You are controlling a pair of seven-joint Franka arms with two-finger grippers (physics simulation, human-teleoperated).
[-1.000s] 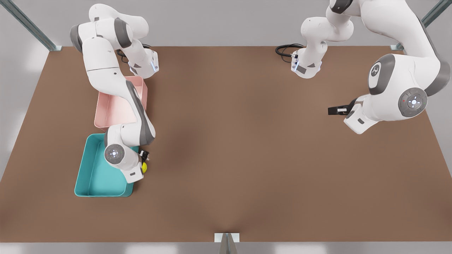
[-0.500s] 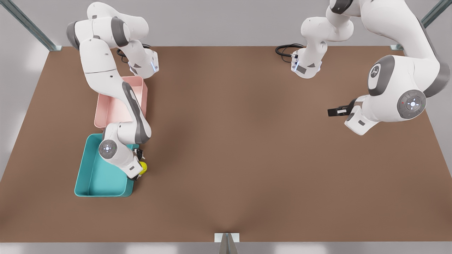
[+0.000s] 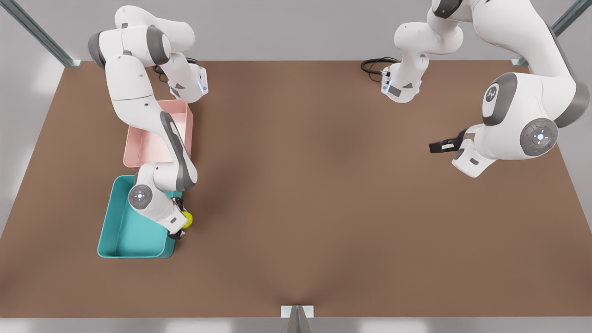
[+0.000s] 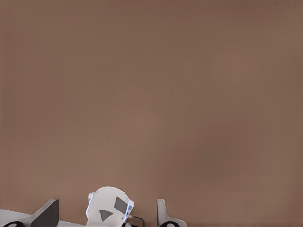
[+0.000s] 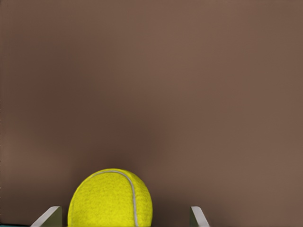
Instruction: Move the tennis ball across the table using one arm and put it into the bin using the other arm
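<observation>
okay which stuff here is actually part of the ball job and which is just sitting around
Part of the job:
tennis ball, between the right gripper jaws beside the bin
teal bin
table
left gripper, waiting at the front view's right

Just lying about:
pink tub
black cable

Ball resting beside the teal bin

The tennis ball (image 3: pixel 187 218), between the right gripper's open jaws, has stayed in place in the front view, close to the wall of the bin (image 3: pixel 107 231); the left arm's wrist has stayed nearly still.
</observation>
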